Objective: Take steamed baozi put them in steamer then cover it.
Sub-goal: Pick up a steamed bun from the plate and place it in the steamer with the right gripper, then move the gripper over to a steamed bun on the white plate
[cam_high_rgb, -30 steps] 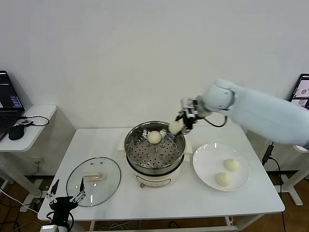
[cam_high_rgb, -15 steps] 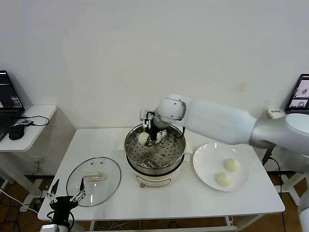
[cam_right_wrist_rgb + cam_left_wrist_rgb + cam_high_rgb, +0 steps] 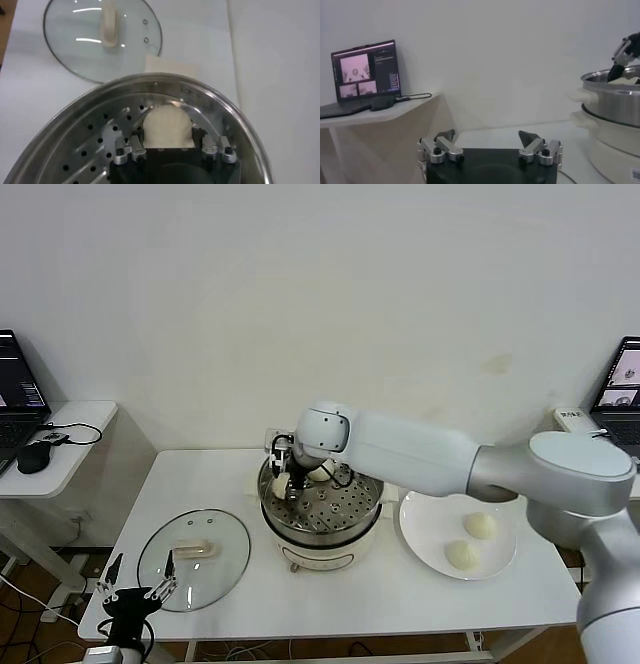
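Observation:
My right gripper (image 3: 284, 480) reaches inside the steamer (image 3: 340, 506) at its left side and is opening around a creamy-white baozi (image 3: 279, 486). In the right wrist view the baozi (image 3: 167, 125) sits between the fingers (image 3: 135, 147), low over the perforated steel floor (image 3: 90, 145) close to the rim. A second baozi (image 3: 321, 473) lies at the back of the basket. Two more baozi (image 3: 481, 525) (image 3: 462, 555) lie on the white plate (image 3: 430, 519). The glass cover (image 3: 193, 559) lies flat on the table left of the steamer. My left gripper (image 3: 490, 142) is open and parked at the table's front left corner.
A side table at the far left holds a laptop (image 3: 15, 399) and a mouse (image 3: 35, 456). A screen (image 3: 625, 379) stands at the far right. The cover also shows in the right wrist view (image 3: 102, 37). The steamer's side shows in the left wrist view (image 3: 615, 102).
My right arm has carried a baozi from the steamer's right rim across the basket and down to its left side. The left arm has not moved.

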Robot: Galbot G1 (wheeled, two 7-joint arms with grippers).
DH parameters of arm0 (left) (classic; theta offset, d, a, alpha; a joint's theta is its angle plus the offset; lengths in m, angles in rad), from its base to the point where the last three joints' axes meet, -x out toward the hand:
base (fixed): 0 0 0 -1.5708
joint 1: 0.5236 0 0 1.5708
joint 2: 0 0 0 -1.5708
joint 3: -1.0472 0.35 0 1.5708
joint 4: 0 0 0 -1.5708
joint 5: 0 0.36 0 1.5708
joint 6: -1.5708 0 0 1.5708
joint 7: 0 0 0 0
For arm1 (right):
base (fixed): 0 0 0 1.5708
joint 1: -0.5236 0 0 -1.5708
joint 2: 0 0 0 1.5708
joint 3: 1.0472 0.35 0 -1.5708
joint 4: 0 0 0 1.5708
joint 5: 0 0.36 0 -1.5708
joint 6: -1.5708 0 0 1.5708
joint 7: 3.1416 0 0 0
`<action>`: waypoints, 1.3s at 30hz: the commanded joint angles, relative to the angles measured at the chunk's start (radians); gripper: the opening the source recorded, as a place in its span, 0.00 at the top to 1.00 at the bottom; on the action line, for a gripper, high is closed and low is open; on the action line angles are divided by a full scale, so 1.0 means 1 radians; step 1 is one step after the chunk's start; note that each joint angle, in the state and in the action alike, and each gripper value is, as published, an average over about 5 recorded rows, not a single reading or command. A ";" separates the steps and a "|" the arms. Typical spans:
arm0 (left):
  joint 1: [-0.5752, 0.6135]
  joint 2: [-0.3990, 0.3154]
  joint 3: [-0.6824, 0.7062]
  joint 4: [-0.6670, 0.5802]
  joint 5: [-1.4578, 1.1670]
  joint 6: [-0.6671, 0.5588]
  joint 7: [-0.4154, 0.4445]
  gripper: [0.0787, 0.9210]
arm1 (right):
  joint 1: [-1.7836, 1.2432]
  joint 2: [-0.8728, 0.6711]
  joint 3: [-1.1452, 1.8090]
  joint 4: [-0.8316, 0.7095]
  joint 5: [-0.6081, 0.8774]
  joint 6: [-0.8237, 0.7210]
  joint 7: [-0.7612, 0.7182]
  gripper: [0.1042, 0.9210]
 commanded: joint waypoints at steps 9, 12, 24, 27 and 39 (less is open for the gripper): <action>-0.004 0.003 0.000 0.008 0.002 0.002 0.001 0.12 | 0.173 -0.202 0.008 0.131 -0.048 0.077 -0.229 0.13; -0.005 0.004 0.001 0.006 0.002 0.004 0.002 0.12 | 0.242 -0.321 0.002 0.190 -0.102 0.146 -0.330 0.12; 0.002 0.008 0.024 -0.011 0.015 0.009 0.003 0.12 | 0.260 -0.834 -0.015 0.431 -0.364 0.412 -0.524 0.12; 0.007 0.007 0.031 -0.015 0.021 0.009 0.003 0.12 | 0.190 -0.911 -0.010 0.455 -0.441 0.442 -0.524 0.12; 0.026 -0.010 0.051 -0.013 0.042 0.006 0.002 0.12 | -0.096 -0.988 0.064 0.457 -0.610 0.480 -0.463 0.12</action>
